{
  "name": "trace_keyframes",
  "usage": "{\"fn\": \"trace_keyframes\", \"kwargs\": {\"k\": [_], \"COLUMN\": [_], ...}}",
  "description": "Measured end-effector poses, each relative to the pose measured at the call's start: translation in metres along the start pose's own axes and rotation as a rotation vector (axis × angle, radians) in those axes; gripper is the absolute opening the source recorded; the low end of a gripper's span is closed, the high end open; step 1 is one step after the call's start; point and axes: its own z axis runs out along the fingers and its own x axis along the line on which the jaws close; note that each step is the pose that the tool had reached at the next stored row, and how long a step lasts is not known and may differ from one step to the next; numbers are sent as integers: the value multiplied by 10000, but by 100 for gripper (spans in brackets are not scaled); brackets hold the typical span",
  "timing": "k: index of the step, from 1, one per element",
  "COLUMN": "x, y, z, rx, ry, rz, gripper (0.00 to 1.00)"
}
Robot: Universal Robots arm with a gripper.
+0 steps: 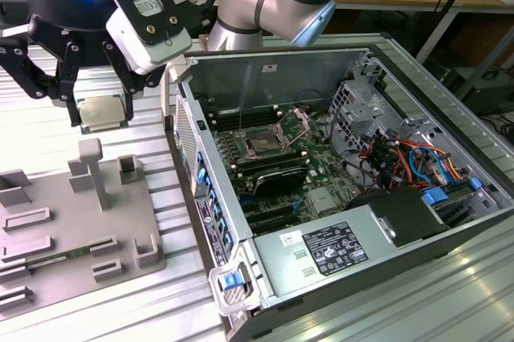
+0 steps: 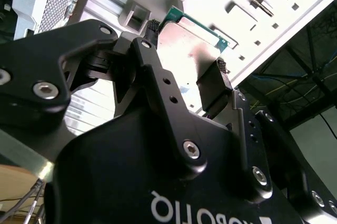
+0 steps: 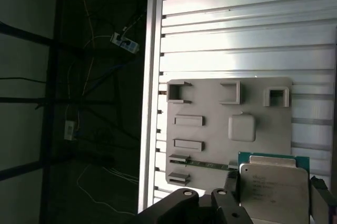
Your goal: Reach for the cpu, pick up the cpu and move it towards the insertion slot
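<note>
My gripper (image 1: 103, 117) is clamped on the cpu (image 1: 101, 109), a finger on each opposite edge, and holds it flat in the air over the tray's (image 1: 48, 221) far end. In the first wrist view the cpu (image 3: 274, 192) sits right under me, the tray well below it. The slot (image 1: 265, 143) lies toward the exterior view's right and lower, down inside the open case (image 1: 265, 69), well apart from me. The case's side wall stands between us.

Exterior view looks down over the case (image 1: 265, 77) — both wrist views closely share the cpu (image 3: 274, 190) (image 2: 181, 58).
</note>
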Motion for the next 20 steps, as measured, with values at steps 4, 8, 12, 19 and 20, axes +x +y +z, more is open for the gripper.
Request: {"fn": "trace_keyframes", "kwargs": {"k": [4,8,12,19,20], "x": [-24,-56,-85,-141,-147], "y": [-2,-4,-5,-9,-10], "z": [-1,-2,-4,-7,-7], "rx": [0,0,0,0,1], "ry": [0,-1,0,0,0], "rz": [-1,1,0,0,-1], "gripper": [55,55,55,55,55]}}
